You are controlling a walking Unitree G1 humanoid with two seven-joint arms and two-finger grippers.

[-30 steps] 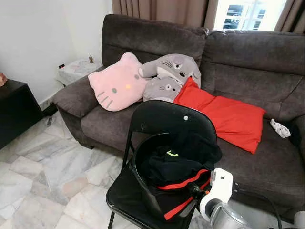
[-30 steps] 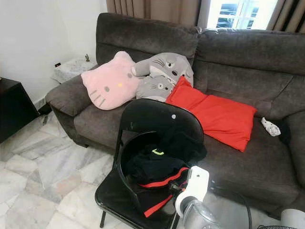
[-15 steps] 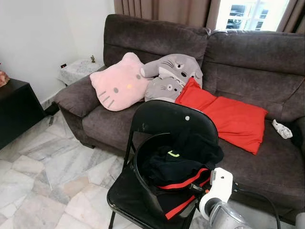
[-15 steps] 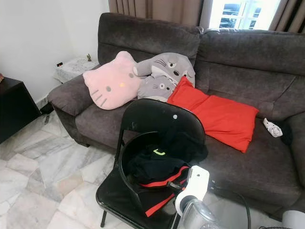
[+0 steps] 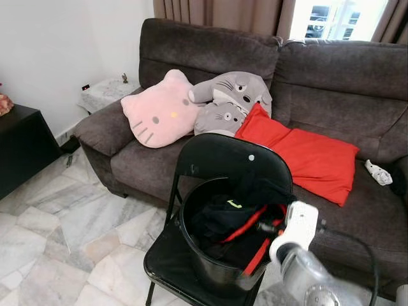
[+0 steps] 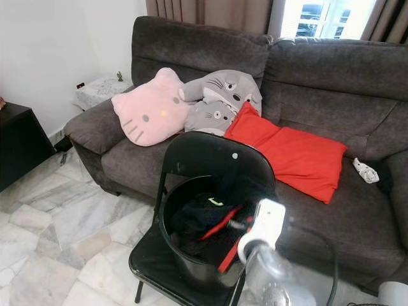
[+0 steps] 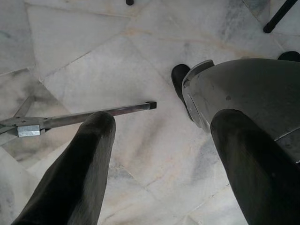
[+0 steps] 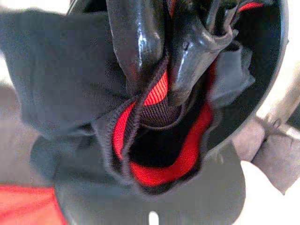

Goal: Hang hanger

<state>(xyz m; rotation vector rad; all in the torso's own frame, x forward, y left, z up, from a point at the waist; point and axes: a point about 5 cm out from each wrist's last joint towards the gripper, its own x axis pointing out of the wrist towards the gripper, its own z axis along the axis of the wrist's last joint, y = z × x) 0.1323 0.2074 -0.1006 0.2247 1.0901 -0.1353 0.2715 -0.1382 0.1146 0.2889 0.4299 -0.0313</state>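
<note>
A black garment with red trim (image 5: 223, 213) lies in a black bucket (image 5: 191, 255) on the seat of a black folding chair (image 5: 223, 159). My right gripper (image 5: 264, 226) reaches over the bucket's near right rim. In the right wrist view its fingers (image 8: 140, 42) are shut on a fold of the garment (image 8: 61, 79), pinching the red-edged hem. No hanger can be made out. My left gripper (image 7: 161, 124) hangs open over the marble floor with nothing between its fingers.
A dark grey sofa (image 5: 331, 89) stands right behind the chair with a pink cat pillow (image 5: 159, 118), a grey pillow (image 5: 233, 102) and a red pillow (image 5: 306, 153). A black cabinet (image 5: 19, 146) stands at the left. A metal bar (image 7: 93, 112) lies on the floor.
My right gripper has risen and pulled the red-trimmed part of the garment up off the bucket's front rim. The left arm has not moved.
</note>
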